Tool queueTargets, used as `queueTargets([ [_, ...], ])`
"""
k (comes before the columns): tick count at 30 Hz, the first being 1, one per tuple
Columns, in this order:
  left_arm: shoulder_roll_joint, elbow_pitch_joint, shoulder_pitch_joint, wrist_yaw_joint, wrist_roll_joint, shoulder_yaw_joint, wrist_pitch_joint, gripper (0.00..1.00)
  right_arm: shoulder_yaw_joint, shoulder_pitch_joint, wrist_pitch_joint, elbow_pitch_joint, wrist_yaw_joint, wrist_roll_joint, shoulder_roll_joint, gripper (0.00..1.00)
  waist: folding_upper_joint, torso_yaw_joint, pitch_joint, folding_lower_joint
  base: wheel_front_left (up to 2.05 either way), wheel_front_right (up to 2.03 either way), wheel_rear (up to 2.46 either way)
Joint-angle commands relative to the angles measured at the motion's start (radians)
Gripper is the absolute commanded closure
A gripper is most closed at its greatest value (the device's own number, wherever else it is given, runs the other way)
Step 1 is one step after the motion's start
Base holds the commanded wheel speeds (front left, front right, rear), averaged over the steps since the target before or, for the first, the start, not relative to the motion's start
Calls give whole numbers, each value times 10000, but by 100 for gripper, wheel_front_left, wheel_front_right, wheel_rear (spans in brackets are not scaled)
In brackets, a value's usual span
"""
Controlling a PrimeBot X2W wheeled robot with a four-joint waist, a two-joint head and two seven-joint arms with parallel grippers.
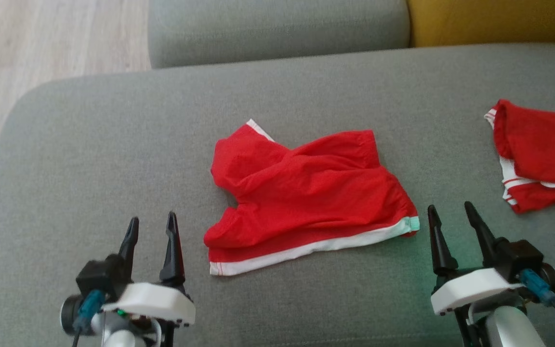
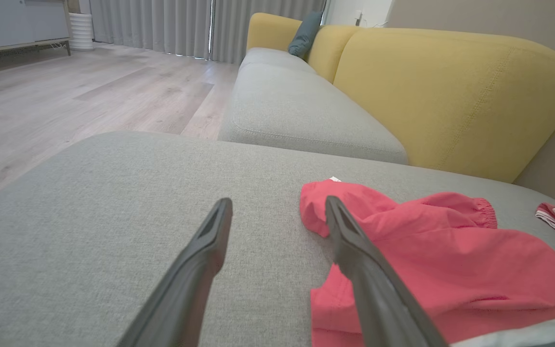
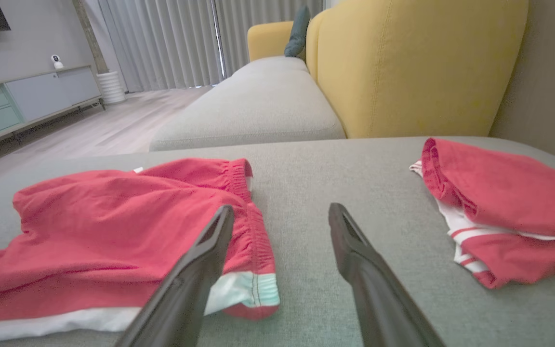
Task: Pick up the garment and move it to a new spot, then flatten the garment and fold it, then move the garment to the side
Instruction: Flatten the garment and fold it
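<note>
While both arms sit low at the near edge, the gray seat cushion (image 1: 113, 144) carries everything. Red garment (image 1: 306, 193), shorts-like, lies crumpled at the cushion's middle. It is rumpled red cloth with one flap folded over toward 11 o'clock and a gathered elastic hem at 1 o'clock. A white band runs along the near edge from 7 to 4 o'clock and ends in pale mint at 4 o'clock. Second red garment (image 1: 542, 154), folded, with red-and-white trim, lies well apart at 3 o'clock of the first.

Left gripper (image 1: 152, 217): fingers spread, nothing between them, garment near at its 3 o'clock with a gap. Right gripper (image 1: 450, 206): fingers spread, released, empty, garment at its 9 o'clock, mint corner just beside. Small white tag (image 2: 335, 179) at the garment's far edge, too small to read.
</note>
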Motion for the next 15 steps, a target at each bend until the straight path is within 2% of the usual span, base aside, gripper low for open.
queueTargets([
  [1, -28, -365, -165, -36, 87, 409, -124, 0, 193, -99, 21, -450, 65, 53, -21, 0, 0, -22, -223, 0, 0, 0, 0],
  [15, -69, -766, 446, 101, 82, 419, -124, 0, 299, -8, 182, -1512, 65, 276, -21, 0, 0, -18, -703, 0, 0, 0, 0],
])
